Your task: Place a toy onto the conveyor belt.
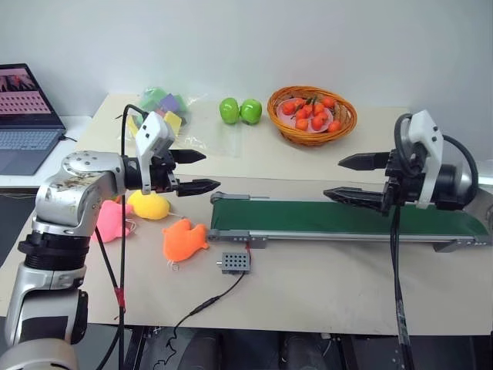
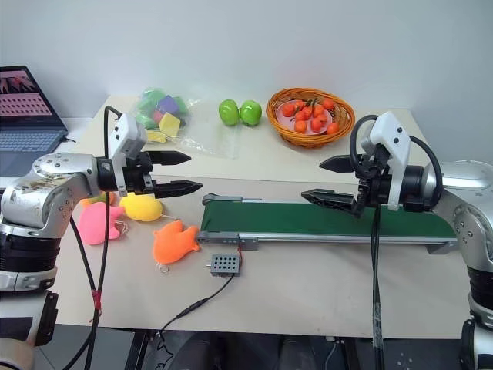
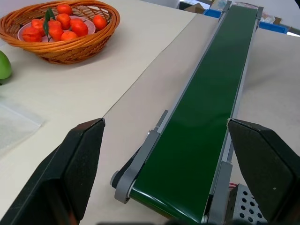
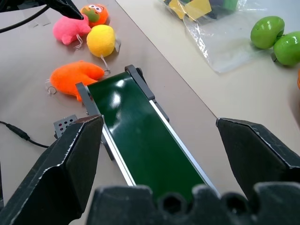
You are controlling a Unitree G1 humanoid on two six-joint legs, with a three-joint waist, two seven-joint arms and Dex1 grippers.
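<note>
1. A pale beige tabletop (image 2: 323,293) stands against a plain white wall (image 2: 308,38); an open laptop (image 1: 27,116) sits on a lower surface at its left edge.
2. At the back of the table are a woven wicker basket of small orange-red fruit (image 1: 312,114), two green apples (image 1: 239,110), and a clear plastic bag of yellow, green and purple blocks (image 2: 162,112).
3. The long, narrow dark green conveyor belt on its low grey metal frame (image 1: 347,220) lies with its long axis running left to right across the table, its near end pointing toward the toys on the left.
4. A small grey perforated box (image 1: 235,263) with a black cable sits just in front of that end.
5. The pink plush toy (image 2: 98,222), soft and rounded, rests on the table to the left of the belt, well apart from it, partly hidden behind the left arm.
6. Beside it are a round yellow plush blob (image 1: 150,205) and an orange plush animal (image 1: 183,240) nearer the belt end.
7. The left gripper (image 1: 196,171) hangs above the toys with its black fingers spread apart and empty.
8. The right gripper (image 2: 327,179) hovers over the belt, fingers likewise parted and holding nothing.
</note>
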